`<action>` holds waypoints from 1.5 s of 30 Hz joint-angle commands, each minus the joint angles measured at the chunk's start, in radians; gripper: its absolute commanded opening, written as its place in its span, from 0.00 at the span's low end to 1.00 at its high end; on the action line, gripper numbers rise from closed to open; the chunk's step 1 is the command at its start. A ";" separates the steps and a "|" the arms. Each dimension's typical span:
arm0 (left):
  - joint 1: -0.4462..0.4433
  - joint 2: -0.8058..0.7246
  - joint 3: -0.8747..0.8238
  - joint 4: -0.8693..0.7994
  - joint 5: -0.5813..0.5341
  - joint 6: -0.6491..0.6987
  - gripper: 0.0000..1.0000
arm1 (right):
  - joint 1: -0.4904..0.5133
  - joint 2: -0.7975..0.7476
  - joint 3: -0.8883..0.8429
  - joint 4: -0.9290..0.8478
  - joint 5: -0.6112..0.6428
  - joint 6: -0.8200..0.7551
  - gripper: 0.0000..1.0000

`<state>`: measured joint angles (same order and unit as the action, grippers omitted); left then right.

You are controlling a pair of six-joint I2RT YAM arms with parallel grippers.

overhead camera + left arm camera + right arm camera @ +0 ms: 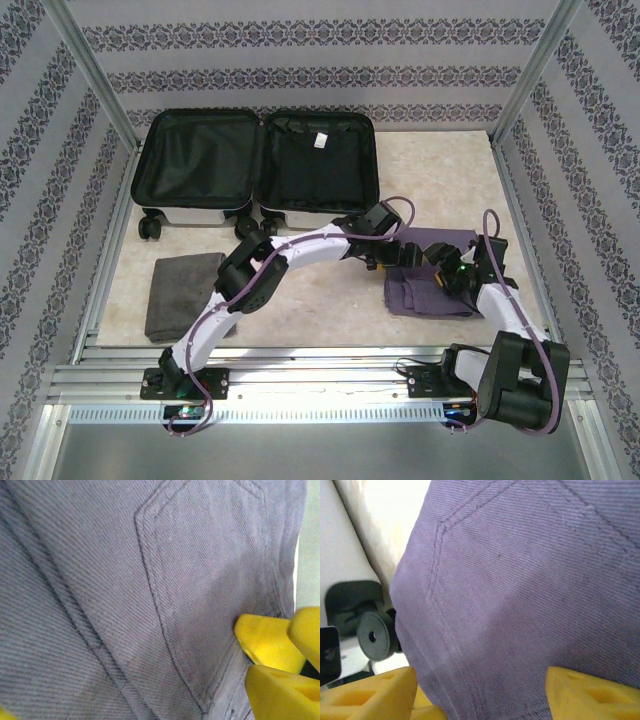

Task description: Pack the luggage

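The luggage point(200, 160) lies open flat at the far left of the worktop point(330, 310), both black-lined halves facing up. One of its wheels point(372, 636) shows just past the edge of the cloth in the right wrist view. A folded pair of jeans point(415, 295) sits near the right edge, well apart from the case. A folded grey cloth point(185, 295) lies by the near left corner.

Both arms are working on the jeans. The left gripper point(388, 255) reaches across from the left and hangs spread wide over a back pocket, very close to the denim. The right gripper point(480, 700) has its fingers point(370, 695) set apart over the flat denim.

The step in hand looks like taking hold of the jeans to carry them to the case. To do it well, each gripper should catch the whole folded stack rather than only the top layer, and the two grips should sit on opposite ends. Both arms should then lift together, so the bundle does not unfold or sag. It must also rise high enough to clear the case's rim before it is lowered into a half.
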<state>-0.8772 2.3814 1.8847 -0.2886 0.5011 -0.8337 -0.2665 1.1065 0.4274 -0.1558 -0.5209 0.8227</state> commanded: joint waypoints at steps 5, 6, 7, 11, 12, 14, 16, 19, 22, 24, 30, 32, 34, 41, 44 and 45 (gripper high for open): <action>0.057 0.079 0.155 -0.055 -0.080 0.081 0.88 | 0.016 -0.031 0.044 -0.012 -0.077 0.025 0.69; 0.058 0.077 0.159 -0.069 -0.084 0.088 0.87 | 0.015 -0.032 0.064 -0.026 -0.072 0.012 0.69; 0.060 0.071 0.154 -0.081 -0.092 0.093 0.87 | 0.014 -0.034 0.087 -0.046 -0.064 -0.004 0.70; 0.058 0.035 0.098 -0.082 -0.108 0.093 0.86 | 0.009 -0.058 0.154 -0.097 -0.027 -0.044 0.70; 0.057 0.025 0.079 -0.075 -0.114 0.091 0.86 | 0.005 -0.065 0.167 -0.108 -0.019 -0.053 0.70; 0.052 0.005 0.042 -0.069 -0.133 0.089 0.87 | -0.007 -0.076 0.186 -0.125 -0.002 -0.072 0.70; 0.045 -0.003 0.023 -0.073 -0.144 0.086 0.88 | -0.021 -0.083 0.198 -0.138 0.008 -0.081 0.71; 0.029 0.000 0.017 -0.068 -0.142 0.070 0.88 | -0.040 -0.088 0.205 -0.159 0.032 -0.096 0.71; 0.004 0.007 0.020 -0.063 -0.163 0.048 0.88 | -0.074 -0.098 0.191 -0.164 0.049 -0.096 0.71; -0.013 0.012 0.020 -0.061 -0.199 0.032 0.87 | -0.095 -0.106 0.178 -0.156 0.043 -0.091 0.71; -0.035 0.032 -0.016 0.020 -0.251 -0.044 0.81 | -0.106 -0.110 0.164 -0.167 0.036 -0.102 0.71; -0.040 0.038 -0.027 0.057 -0.251 -0.064 0.78 | -0.106 -0.112 0.156 -0.162 0.033 -0.100 0.71; -0.045 0.041 -0.040 0.099 -0.248 -0.080 0.77 | -0.107 -0.112 0.150 -0.161 0.031 -0.099 0.71; -0.062 0.047 -0.033 0.139 -0.225 -0.091 0.75 | -0.107 -0.113 0.140 -0.161 0.024 -0.103 0.71; -0.075 0.041 -0.028 0.108 -0.247 -0.087 0.75 | -0.108 -0.115 0.141 -0.160 0.020 -0.103 0.71; -0.081 0.041 -0.022 0.087 -0.263 -0.087 0.74 | -0.107 -0.116 0.140 -0.161 0.019 -0.103 0.71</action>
<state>-0.9012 2.3833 1.8645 -0.2359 0.2325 -0.8997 -0.3649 1.0084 0.5785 -0.3115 -0.4946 0.7330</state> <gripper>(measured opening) 0.747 0.710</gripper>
